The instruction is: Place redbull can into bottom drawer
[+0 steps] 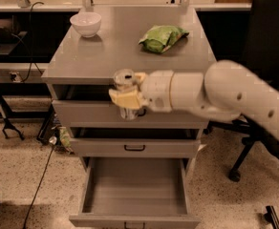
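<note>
The cream end effector [127,98] grips the slim shiny silver can [124,78] at the grey surface's [120,46] six o'clock edge; round white bowl [85,23] at eleven.

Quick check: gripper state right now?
Gripper: shut on the redbull can, held in front of the top drawer, above the open bottom drawer.

No legible text, brand, number or sign anywhere. Can [124,78]: markings unreadable. Green bag [162,37]: print, if any, unreadable. Gripper [126,99]: clasped round can, at front edge of cabinet [120,51], before top drawer [82,114], above open bottom drawer [134,190].
</note>
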`<move>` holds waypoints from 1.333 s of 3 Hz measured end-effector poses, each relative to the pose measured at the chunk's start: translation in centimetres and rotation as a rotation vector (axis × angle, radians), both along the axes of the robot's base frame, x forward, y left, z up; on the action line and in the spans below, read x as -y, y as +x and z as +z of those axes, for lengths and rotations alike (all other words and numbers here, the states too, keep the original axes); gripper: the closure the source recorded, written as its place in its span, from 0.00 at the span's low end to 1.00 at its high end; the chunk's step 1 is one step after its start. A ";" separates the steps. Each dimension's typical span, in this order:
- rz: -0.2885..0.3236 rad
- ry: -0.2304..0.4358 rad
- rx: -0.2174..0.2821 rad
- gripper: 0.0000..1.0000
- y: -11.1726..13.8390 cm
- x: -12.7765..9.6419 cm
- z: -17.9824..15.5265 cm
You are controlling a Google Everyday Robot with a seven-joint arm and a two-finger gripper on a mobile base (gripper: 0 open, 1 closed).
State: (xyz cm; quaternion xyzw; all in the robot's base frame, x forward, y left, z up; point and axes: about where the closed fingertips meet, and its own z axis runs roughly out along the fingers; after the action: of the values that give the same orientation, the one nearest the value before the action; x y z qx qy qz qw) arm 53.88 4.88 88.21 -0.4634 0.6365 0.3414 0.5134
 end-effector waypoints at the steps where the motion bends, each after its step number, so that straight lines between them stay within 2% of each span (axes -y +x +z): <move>1: -0.031 0.035 0.001 1.00 -1.7 -0.6 -5.1; 2: -0.091 0.032 -0.058 1.00 -3.2 -1.1 -12.8; 3: -0.090 0.035 -0.063 1.00 -3.4 -1.3 -13.1; 4: -0.073 0.064 -0.099 1.00 -4.7 -2.1 -15.7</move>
State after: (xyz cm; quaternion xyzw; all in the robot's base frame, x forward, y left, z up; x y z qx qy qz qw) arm 49.23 7.02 72.50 -0.4060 0.6663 0.3651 0.5080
